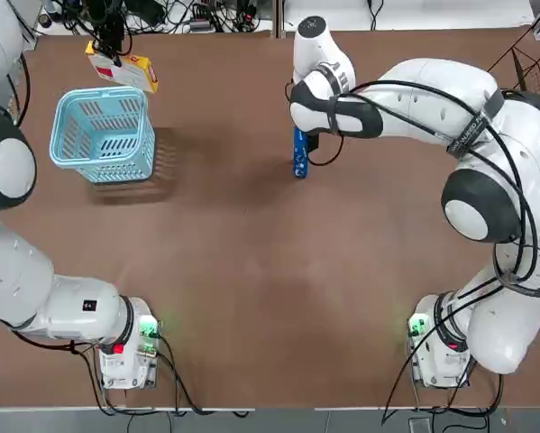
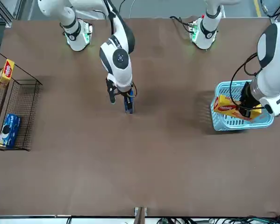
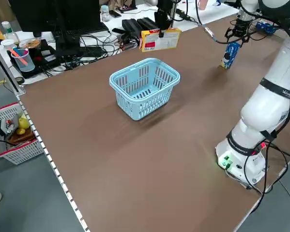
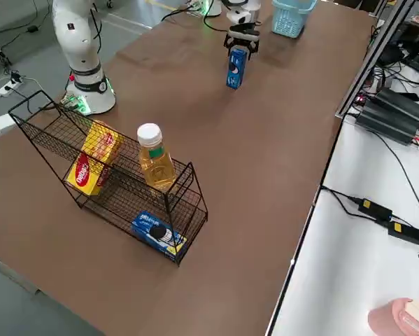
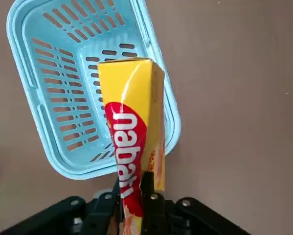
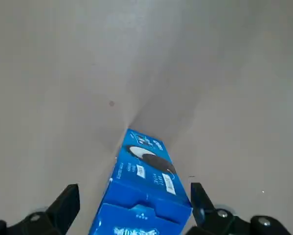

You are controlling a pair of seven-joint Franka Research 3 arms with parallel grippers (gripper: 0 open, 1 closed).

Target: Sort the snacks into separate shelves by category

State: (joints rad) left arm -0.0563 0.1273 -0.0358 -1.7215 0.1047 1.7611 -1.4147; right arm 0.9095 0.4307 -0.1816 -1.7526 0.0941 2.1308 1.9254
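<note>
The left gripper point(image 5: 136, 196) is clamped on one end of a yellow box point(image 5: 134, 132), which is held long axis about level over the blue basket point(image 5: 48, 73); the right gripper point(image 6: 129, 205) stands wide open around a blue packet point(image 6: 144, 181) upright on end at mid-table point(image 1: 251, 271). That makes two yellow boxes and two blue packets. Only the right side view shows the wire rack point(image 4: 115, 189) fully: a second yellow box point(image 4: 91, 164) leaning on the upper shelf beside a bottle point(image 4: 153, 157), a second blue packet point(image 4: 157, 232) lying flat below.

basket point(image 1: 103, 135) far left | rack point(image 4: 111, 182) right edge | packet point(image 1: 299, 153) on table point(image 1: 251, 271) centre
</note>
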